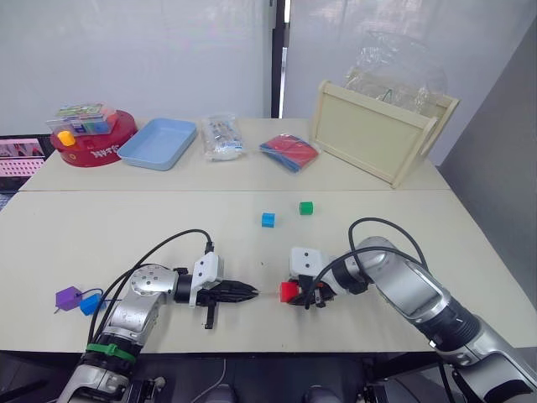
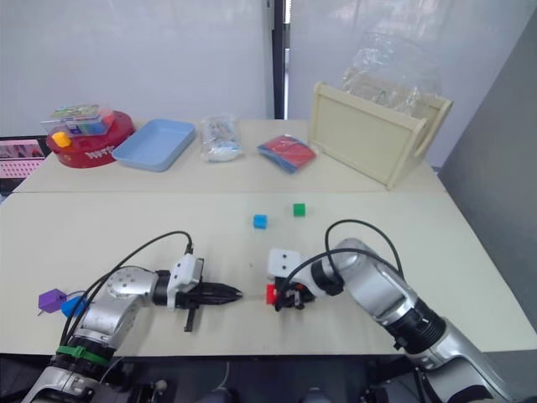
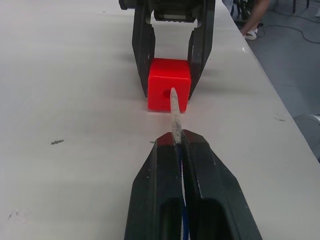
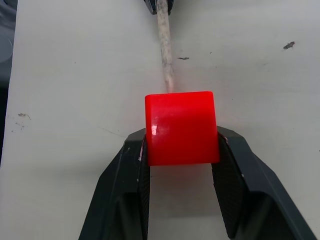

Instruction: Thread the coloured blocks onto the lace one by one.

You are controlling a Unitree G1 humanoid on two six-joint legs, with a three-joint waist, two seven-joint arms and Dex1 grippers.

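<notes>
Landmark: red block (image 3: 169, 91). Far to its left, the purple block (image 1: 67, 297) and a blue block (image 1: 90, 304) lie touching. Left gripper (image 3: 177, 142), just left of red, pinches the lace (image 3: 175, 115) by its pale tip, aimed slightly off the hole. Right gripper (image 4: 181, 145) clamps red. Nudge the tip onto the hole, then advance straight. Behind red, the light blue block (image 1: 268, 219) and green block (image 1: 306, 207) sit clear; nothing obstructs.

From my station I can make out white lettering on the side of the red round tin (image 1: 94, 149) at the far left of the table — too small to read. Nothing else carries legible text — no numbers, no brands.
</notes>
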